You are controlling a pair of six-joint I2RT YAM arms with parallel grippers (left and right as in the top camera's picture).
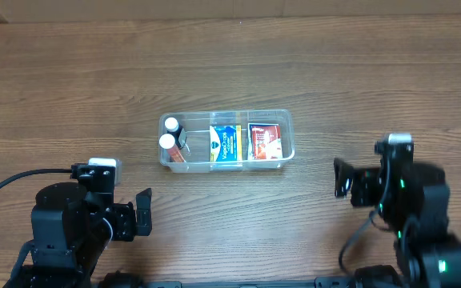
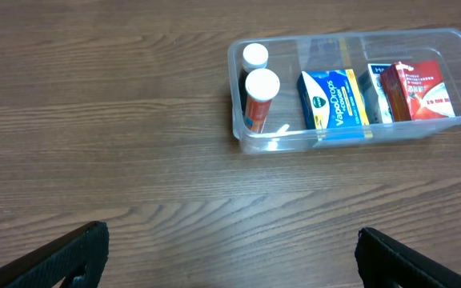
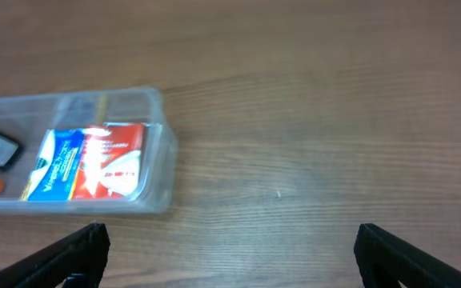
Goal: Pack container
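Observation:
The clear plastic container sits at the middle of the table. It holds two white-capped bottles, a blue box and a red box. It shows in the left wrist view with the bottles, blue box and red box, and in the right wrist view. My left gripper is open and empty, near the front left. My right gripper is open and empty, right of the container.
The wooden table stretches around the container. A black cable runs from the left arm to the left edge.

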